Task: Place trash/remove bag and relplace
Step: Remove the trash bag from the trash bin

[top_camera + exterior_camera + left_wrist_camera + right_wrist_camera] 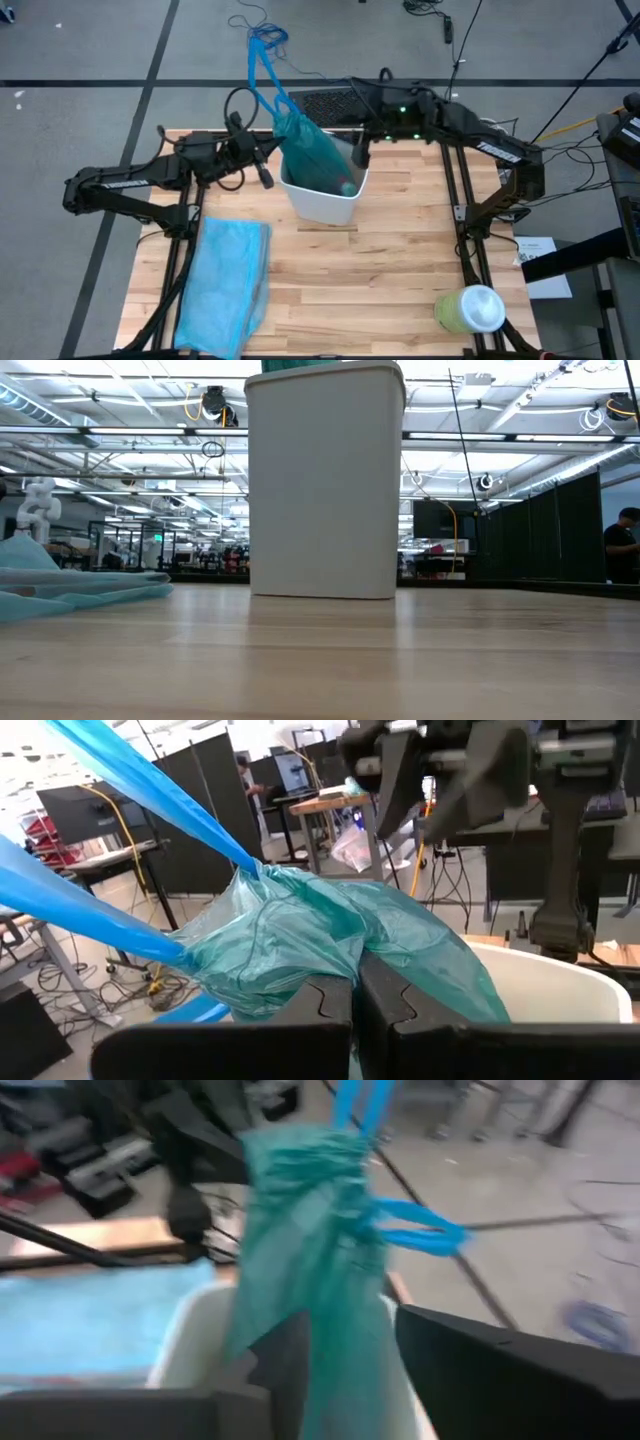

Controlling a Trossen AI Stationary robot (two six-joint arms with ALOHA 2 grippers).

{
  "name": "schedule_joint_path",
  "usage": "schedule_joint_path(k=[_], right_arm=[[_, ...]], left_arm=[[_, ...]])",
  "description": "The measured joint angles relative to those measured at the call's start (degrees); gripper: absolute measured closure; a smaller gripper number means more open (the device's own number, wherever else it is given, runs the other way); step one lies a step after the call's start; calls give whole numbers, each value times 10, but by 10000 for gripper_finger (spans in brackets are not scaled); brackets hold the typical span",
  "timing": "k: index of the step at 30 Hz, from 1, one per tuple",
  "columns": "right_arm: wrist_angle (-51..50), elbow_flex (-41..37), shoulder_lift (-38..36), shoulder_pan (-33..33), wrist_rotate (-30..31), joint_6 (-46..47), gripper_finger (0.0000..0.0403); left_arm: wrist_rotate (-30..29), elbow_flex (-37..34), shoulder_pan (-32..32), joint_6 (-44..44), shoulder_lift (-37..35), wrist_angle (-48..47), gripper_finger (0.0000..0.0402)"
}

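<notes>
Wooden worktop (380, 270) carries a white bin (322, 200) and a sky-blue bag (225, 285). We note the teal bag (305, 150) gathered above the bin; the left gripper (355, 1010) is pressed together on its top, the right gripper (345, 1360) spread to the right of it.

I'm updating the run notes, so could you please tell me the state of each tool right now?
Left tool: closed, pinching the gathered top of the teal bag.
Right tool: open, its fingers to the right of the teal bag, over the white bin.

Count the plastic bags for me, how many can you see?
2. The teal-green bag stands bunched up out of the white bin; the sky-blue bag lies flat on the table's front left. Others may be hidden.
</notes>
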Motion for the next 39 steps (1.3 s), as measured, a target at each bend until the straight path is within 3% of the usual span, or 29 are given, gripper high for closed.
schedule_joint_path(k=[4, 12, 17, 22, 27, 32, 34, 39], right_arm=[[106, -61, 0, 1, -60, 29, 197], [239, -111, 22, -1, -86, 70, 94], [331, -112, 66, -1, -98, 76, 79], [432, -112, 110, -1, -161, 113, 78], [465, -112, 150, -1, -161, 120, 81], [493, -112, 174, -1, -159, 119, 141], [499, -113, 178, -1, -153, 111, 196], [490, -113, 179, -2, -128, 93, 376]], left_arm=[[0, 0, 0, 7, 0, 0, 402], [3, 35, 0, 26, 7, 3, 402], [31, 53, 0, 25, 23, 1, 402], [33, 56, 0, 26, 33, 11, 402], [39, 56, 0, 28, 32, 33, 402], [57, 56, 0, 27, 32, 36, 402], [57, 56, 0, 27, 32, 37, 402], [82, 56, 1, 25, 32, 62, 402]])
